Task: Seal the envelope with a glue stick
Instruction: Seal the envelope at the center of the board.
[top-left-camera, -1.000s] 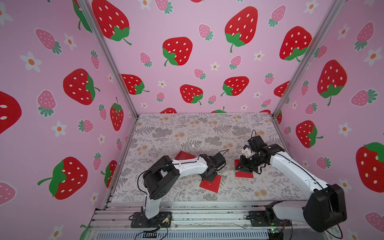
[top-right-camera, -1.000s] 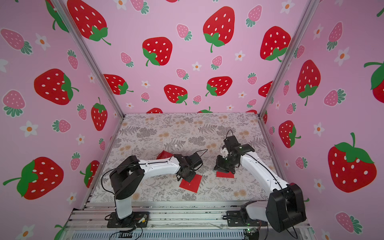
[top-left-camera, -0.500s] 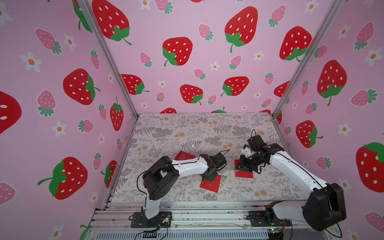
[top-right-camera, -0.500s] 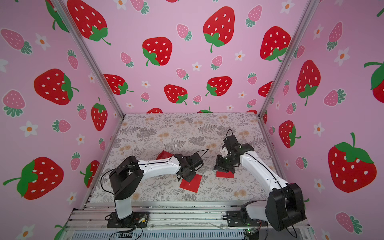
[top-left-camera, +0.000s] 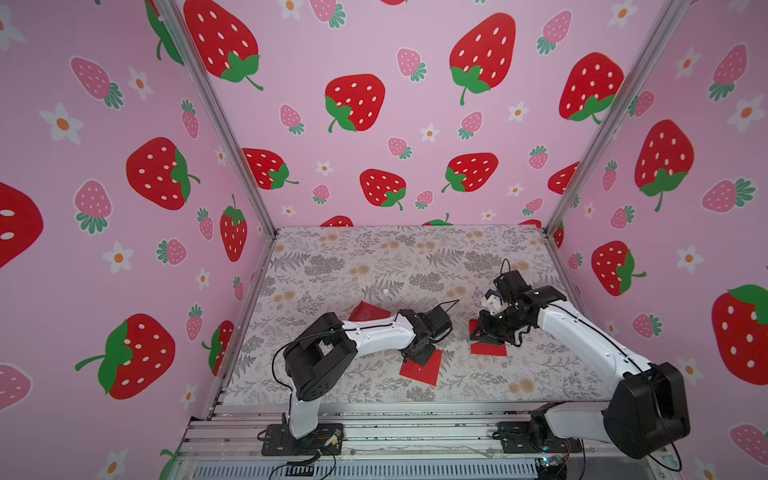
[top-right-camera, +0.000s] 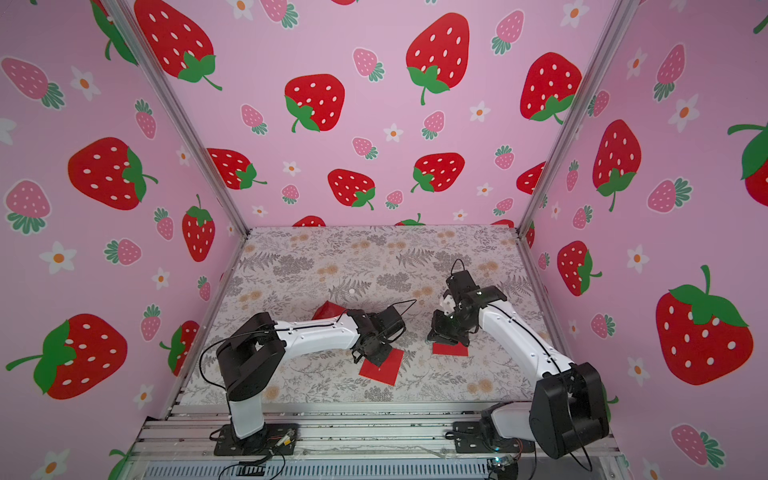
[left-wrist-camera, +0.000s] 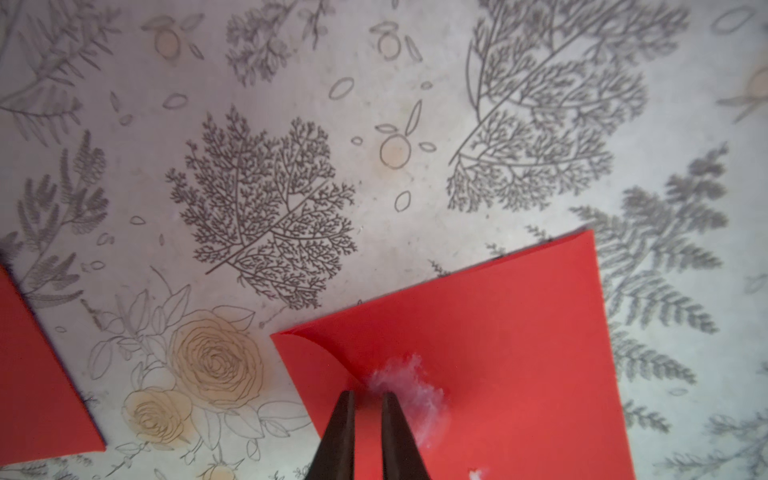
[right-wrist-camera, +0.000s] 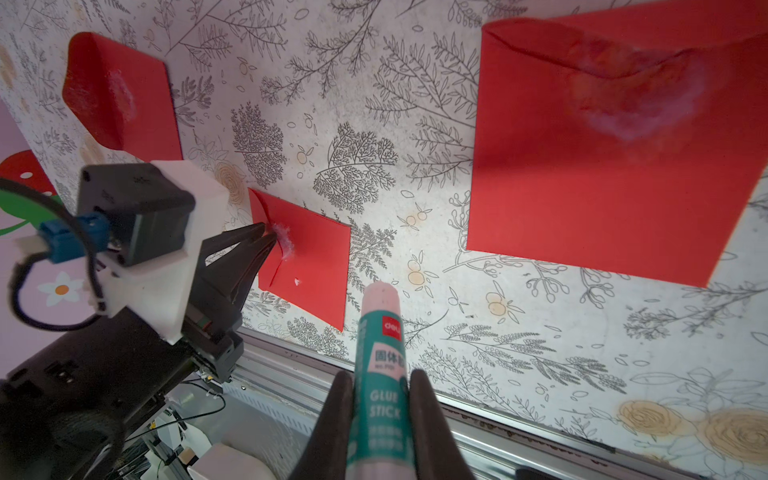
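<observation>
Work surface: grey floral-patterned tabletop (top-left-camera: 374, 266) inside a strawberry-print enclosure. Three flat red paper envelopes lie on it.

Right gripper (right-wrist-camera: 380, 376): clamped on the glue stick (right-wrist-camera: 380, 353), a small white cylinder with a teal-green label band. The fingers grip the lower label. The uncapped pale pink end projects beyond the fingertips. In both top views this gripper (top-left-camera: 478, 336) sits at the left edge of the right-hand red envelope (top-left-camera: 488, 349), right of centre. The stick itself is too small to make out there. In the right wrist view the tip shows against bare tabletop between two envelopes; contact with any surface cannot be confirmed.

Left gripper (left-wrist-camera: 368, 399): jaws narrowly parted, nothing between them. The tips are at the flap seam of the near-centre red envelope (left-wrist-camera: 498, 332), just beside a white fuzzy glue smear (left-wrist-camera: 409, 386). Whether the tips press the paper cannot be told. In a top view this gripper (top-right-camera: 376, 357) covers the far left corner of that envelope (top-right-camera: 384, 368).

Third red envelope (top-left-camera: 365, 311): farther back on the left, partly hidden behind the left arm. The right wrist view shows its flap raised and smeared white (right-wrist-camera: 120, 95).

The right-hand envelope (right-wrist-camera: 602, 166) also carries a whitish smear across its flap.
</observation>
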